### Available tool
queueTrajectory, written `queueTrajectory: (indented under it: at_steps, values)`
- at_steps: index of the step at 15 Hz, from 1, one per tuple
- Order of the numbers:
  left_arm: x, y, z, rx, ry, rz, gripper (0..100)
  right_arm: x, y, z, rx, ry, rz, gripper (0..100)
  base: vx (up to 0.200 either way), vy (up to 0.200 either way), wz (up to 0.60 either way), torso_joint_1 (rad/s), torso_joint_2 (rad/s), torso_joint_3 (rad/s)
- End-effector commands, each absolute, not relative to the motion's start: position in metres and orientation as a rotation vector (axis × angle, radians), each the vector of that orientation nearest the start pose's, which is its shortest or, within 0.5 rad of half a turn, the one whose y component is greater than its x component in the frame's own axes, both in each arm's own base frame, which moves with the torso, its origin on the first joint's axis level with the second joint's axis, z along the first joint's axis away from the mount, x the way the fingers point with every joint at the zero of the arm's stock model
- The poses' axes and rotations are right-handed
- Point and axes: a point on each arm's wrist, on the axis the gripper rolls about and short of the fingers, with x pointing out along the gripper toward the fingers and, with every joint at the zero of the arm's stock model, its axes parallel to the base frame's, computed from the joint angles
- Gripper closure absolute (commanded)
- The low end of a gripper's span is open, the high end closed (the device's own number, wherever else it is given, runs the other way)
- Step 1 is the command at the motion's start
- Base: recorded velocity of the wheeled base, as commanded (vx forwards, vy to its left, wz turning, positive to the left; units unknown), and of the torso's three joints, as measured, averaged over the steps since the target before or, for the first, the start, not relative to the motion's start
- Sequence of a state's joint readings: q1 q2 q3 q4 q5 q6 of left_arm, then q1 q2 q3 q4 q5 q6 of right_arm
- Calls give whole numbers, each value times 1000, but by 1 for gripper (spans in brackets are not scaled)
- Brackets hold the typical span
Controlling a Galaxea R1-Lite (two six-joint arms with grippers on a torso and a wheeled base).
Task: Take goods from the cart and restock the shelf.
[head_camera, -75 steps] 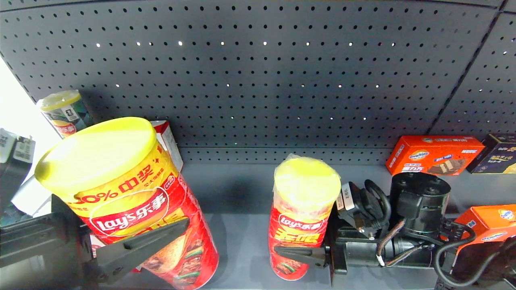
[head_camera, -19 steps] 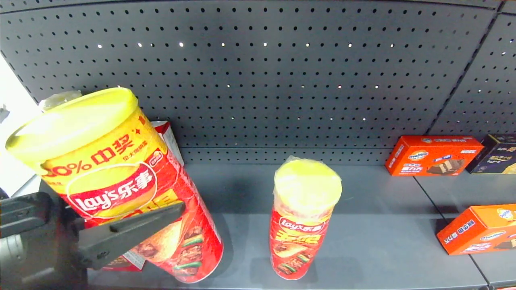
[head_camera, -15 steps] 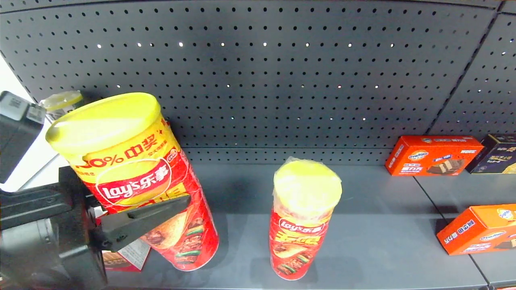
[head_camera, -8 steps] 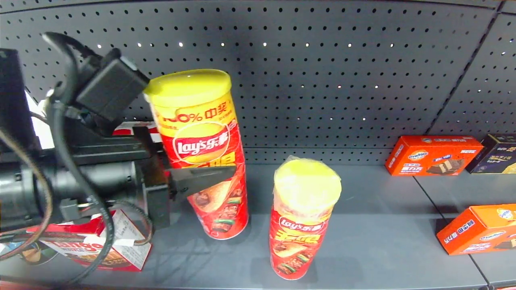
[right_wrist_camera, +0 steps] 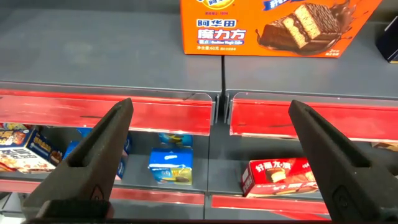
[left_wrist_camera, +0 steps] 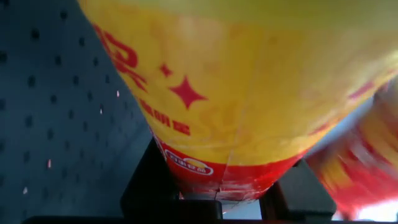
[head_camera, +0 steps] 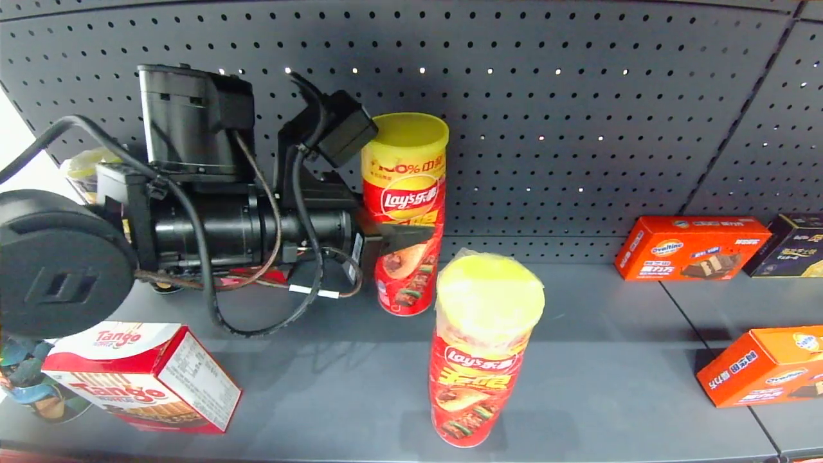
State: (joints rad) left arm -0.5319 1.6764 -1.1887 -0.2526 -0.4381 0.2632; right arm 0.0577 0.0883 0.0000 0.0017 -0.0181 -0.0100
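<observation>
My left gripper (head_camera: 402,233) is shut on a red and yellow chips can (head_camera: 404,193) with a yellow lid. The can stands upright at the back of the grey shelf (head_camera: 598,360), close to the pegboard; whether its base touches the shelf I cannot tell. In the left wrist view the can (left_wrist_camera: 236,93) sits between the two dark fingers (left_wrist_camera: 149,186). A second chips can (head_camera: 482,347), film-wrapped, stands in front and slightly right of it. My right gripper (right_wrist_camera: 214,155) hangs open before the shelf's front edge, below an orange box (right_wrist_camera: 273,28).
A red and white wafer box (head_camera: 141,379) lies at the front left. Orange boxes (head_camera: 691,247) (head_camera: 762,366) and a dark box (head_camera: 791,244) sit at the right. Red price strips (right_wrist_camera: 155,112) line the shelf edge, with lower shelves of goods beneath.
My left arm carried the chips can from the front left deep into the shelf, behind the film-wrapped can. My right arm left the shelf after letting that can go.
</observation>
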Motion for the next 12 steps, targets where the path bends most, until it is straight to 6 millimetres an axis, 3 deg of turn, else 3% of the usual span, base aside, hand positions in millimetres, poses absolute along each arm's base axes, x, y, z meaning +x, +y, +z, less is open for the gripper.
queueTrajectory:
  at_steps: [1,12]
  values:
    - [298,-179,251,249,133,-992,100,-16,-1,77,-14,93,40,0,0,0,0,0,0,0]
    - [343,-197,233,266,83,-1021,100,-16,-1,77,-14,92,40,0,0,0,0,0,0,0]
